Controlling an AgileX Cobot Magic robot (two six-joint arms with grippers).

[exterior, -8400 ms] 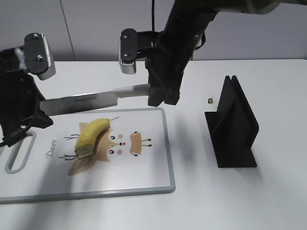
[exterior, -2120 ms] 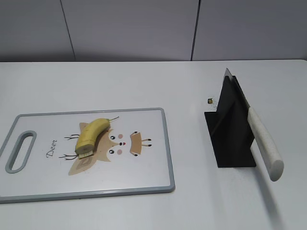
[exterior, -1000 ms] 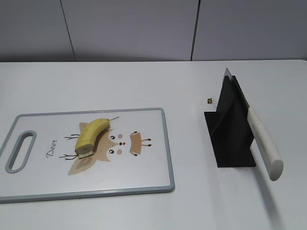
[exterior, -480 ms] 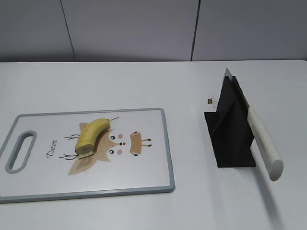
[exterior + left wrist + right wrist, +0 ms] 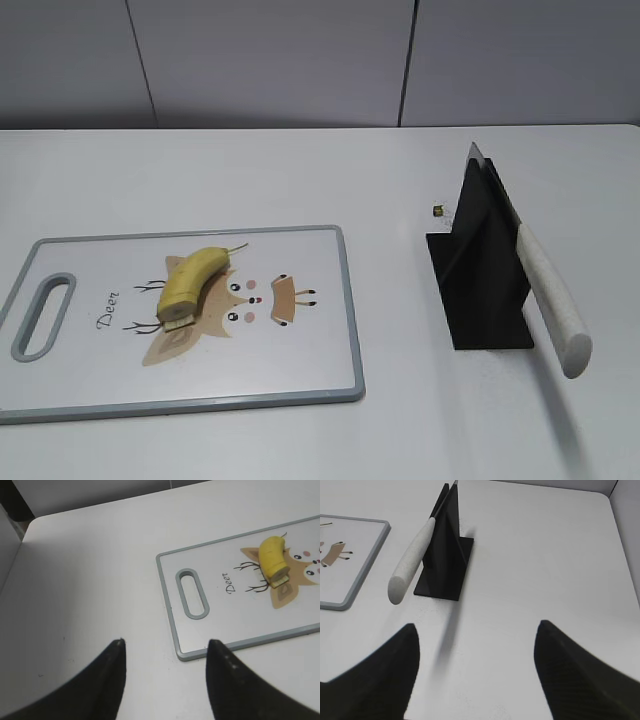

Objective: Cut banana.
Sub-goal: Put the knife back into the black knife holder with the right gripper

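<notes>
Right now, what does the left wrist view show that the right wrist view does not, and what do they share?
Only the left wrist view shows the banana, lying on the deer print beside the word "Deer", and the cutting board's handle slot. Only the right wrist view shows the knife resting in the black knife stand, handle pointing toward the camera. Both show part of the cutting board, the white table, and their own gripper open and holding nothing: the left gripper and the right gripper.
</notes>
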